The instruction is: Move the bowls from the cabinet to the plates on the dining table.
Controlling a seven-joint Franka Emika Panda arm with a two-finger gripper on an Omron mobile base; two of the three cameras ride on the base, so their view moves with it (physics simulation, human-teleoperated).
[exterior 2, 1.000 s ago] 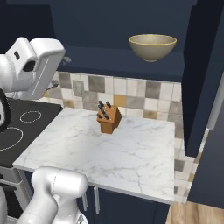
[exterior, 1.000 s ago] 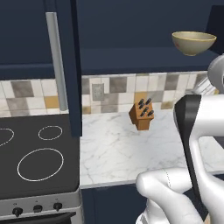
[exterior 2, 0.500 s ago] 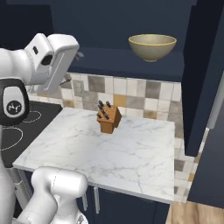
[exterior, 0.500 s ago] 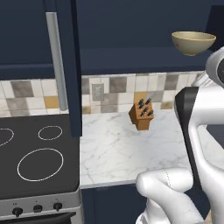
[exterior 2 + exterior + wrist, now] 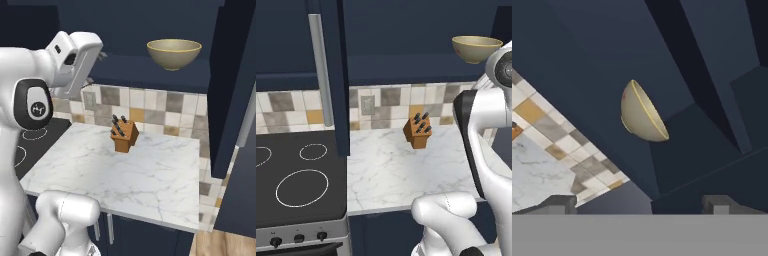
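Observation:
One beige bowl [image 5: 476, 48] [image 5: 174, 53] [image 5: 642, 112] with a speckled olive inside sits on the shelf of the open navy cabinet [image 5: 135, 25] [image 5: 587, 60]. My gripper [image 5: 640, 204] [image 5: 99, 54] is open and empty, its two fingertips [image 5: 559, 202] wide apart. It is raised to shelf height, to the left of the bowl and well short of it. The hand view is rolled, so the bowl appears on its side there. The plates and the dining table are out of view.
The cabinet's open door [image 5: 338, 75] with its silver bar handle [image 5: 321, 70] hangs over the stove's edge; another door [image 5: 230, 90] stands right of the bowl. Below are a marble counter [image 5: 401, 175] [image 5: 135, 175] with a knife block [image 5: 418, 131] [image 5: 124, 136] and a black stove [image 5: 296, 185].
The arm has lifted, and the hand has moved up and to the right towards the cabinet shelf. The bowl has not moved, and the gripper has stayed open.

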